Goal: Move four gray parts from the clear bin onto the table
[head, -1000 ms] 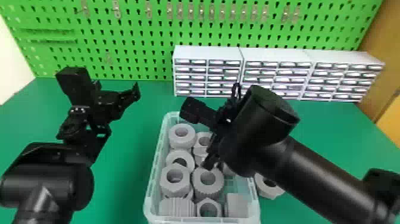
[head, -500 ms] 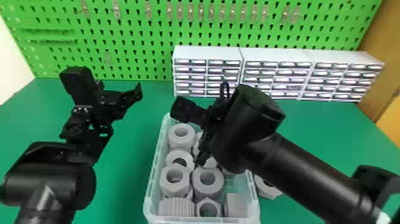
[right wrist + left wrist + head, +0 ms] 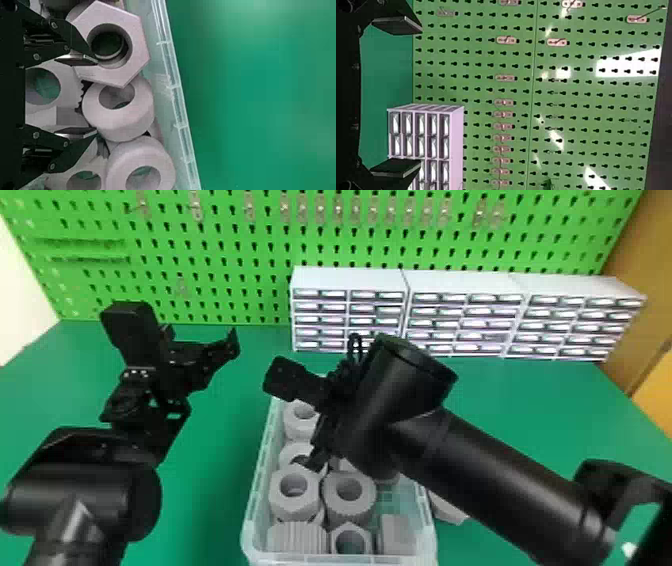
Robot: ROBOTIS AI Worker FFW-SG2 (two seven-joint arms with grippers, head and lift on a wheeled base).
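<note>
Apparently to straddle a round gray part (image 3: 126,124) in the clear bin (image 3: 256,500), the right gripper (image 3: 96,95) hangs above, fingers parted. Another gray part (image 3: 448,509) lies on the table (image 3: 550,415), at the bin's three o'clock. The left gripper (image 3: 420,96), spread, sits clear toward ten o'clock.

Clear bin (image 3: 257,500) on table (image 3: 540,405), gray parts (image 3: 295,507) piled inside, hex and round, bored; one part (image 3: 450,510) right of bin.

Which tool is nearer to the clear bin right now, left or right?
Right. The right tool is over the clear bin, open above the gray parts; the left tool is off to the bin's left, facing the green pegboard.
</note>
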